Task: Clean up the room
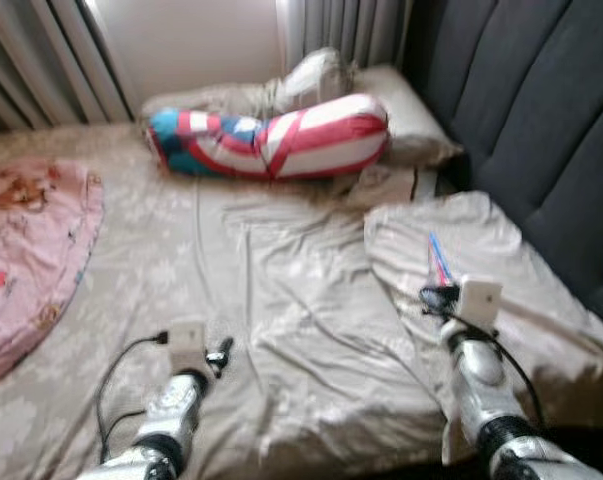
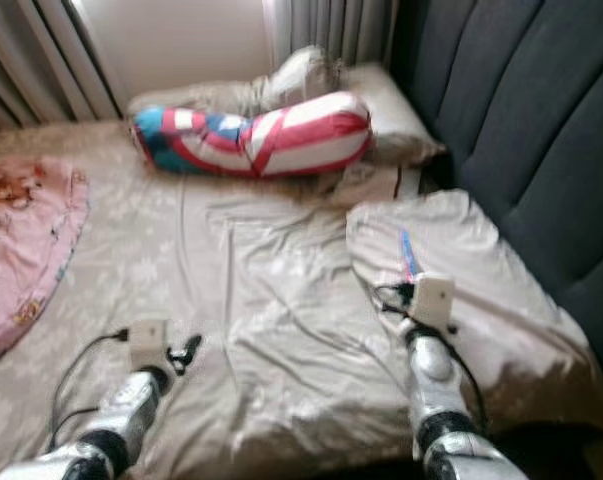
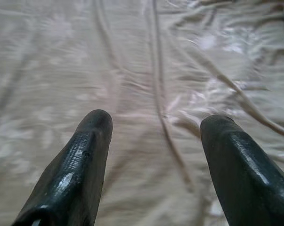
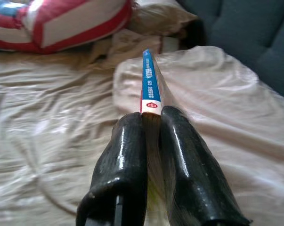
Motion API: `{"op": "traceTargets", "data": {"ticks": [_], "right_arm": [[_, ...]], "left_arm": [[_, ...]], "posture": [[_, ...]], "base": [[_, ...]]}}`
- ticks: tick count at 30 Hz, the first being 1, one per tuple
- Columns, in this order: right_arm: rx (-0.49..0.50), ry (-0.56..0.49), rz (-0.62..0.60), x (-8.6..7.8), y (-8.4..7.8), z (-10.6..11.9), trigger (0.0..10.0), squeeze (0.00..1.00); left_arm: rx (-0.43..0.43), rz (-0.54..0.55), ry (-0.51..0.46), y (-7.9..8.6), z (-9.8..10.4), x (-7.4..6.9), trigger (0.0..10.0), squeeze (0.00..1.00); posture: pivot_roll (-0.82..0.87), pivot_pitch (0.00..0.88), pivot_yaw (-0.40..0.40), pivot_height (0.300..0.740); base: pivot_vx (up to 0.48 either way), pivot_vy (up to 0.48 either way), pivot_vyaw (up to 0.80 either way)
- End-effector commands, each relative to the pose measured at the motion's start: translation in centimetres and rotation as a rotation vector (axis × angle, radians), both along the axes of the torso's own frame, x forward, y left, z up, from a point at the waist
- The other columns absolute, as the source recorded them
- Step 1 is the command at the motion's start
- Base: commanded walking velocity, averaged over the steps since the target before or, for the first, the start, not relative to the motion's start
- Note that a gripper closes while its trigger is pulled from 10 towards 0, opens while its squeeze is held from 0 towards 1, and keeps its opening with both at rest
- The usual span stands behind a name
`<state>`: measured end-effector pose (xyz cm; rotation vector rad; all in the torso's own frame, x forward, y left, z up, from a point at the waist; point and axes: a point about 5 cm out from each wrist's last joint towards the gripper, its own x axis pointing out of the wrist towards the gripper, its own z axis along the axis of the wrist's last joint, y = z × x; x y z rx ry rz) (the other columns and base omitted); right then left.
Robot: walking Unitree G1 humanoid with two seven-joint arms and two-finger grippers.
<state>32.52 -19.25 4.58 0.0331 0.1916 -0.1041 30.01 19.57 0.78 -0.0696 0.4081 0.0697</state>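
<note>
Book pinched in right gripper above bed | left gripper spread, low over sheet

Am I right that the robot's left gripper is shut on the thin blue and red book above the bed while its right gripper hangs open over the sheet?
Not quite: the sides are swapped. The right wrist view shows the right gripper shut on the thin blue and red book above the bed, and the left wrist view shows the left gripper open over the sheet.
</note>
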Motion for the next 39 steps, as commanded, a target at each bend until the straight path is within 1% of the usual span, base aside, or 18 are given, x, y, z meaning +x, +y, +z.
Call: {"op": "traceTargets", "data": {"ticks": [1, 7, 12, 23, 31, 36, 39], "right_arm": [[-0.002, -0.037, 0.024, 0.5, 0.3, 0.8, 10.0, 0.0], [-0.001, -0.046, 0.043, 0.6, 0.5, 0.9, 10.0, 0.0], [-0.02, -0.058, 0.082, 0.6, 0.9, 1.1, 10.0, 0.0], [-0.011, -0.068, 0.117, 0.6, 1.4, 1.1, 10.0, 0.0], [-0.001, -0.061, 0.106, 0.6, 1.2, 1.0, 10.0, 0.0], [-0.014, -0.071, 0.12, 0.6, 1.3, 1.1, 10.0, 0.0], [-0.018, -0.079, 0.135, 0.6, 1.5, 1.2, 10.0, 0.0]], "left_arm": [[-0.002, -0.012, 0.027, -0.4, -0.5, -0.4, 10.0, 0.0], [-0.003, -0.012, 0.024, -0.4, -0.5, -0.3, 10.0, 0.0], [-0.004, -0.009, 0.022, -0.2, -0.4, -0.3, 10.0, 0.0], [0.0, -0.012, 0.024, -0.4, -0.5, -0.3, 10.0, 0.0], [-0.002, -0.014, 0.019, -0.6, -0.4, -0.3, 10.0, 0.0], [-0.002, -0.014, 0.013, -0.4, -0.3, -0.2, 10.0, 0.0], [-0.002, -0.012, 0.011, -0.3, -0.3, -0.2, 10.0, 0.0]], "posture": [[0.0, 0.0, 0.032, 0.74], [0.0, 0.0, 0.032, 0.74], [0.0, 0.0, 0.031, 0.74], [0.0, 0.0, 0.032, 0.74], [0.0, 0.0, 0.032, 0.74], [0.0, 0.0, 0.032, 0.74], [0.0, 0.0, 0.033, 0.74]], "base": [[0.0, 0.0, 0.0], [0.0, 0.0, 0.0], [0.0, 0.0, 0.0], [0.0, 0.0, 0.8], [0.0, 0.0, 0.0], [0.0, 0.0, 0.0], [0.0, 0.0, 0.8]]}}
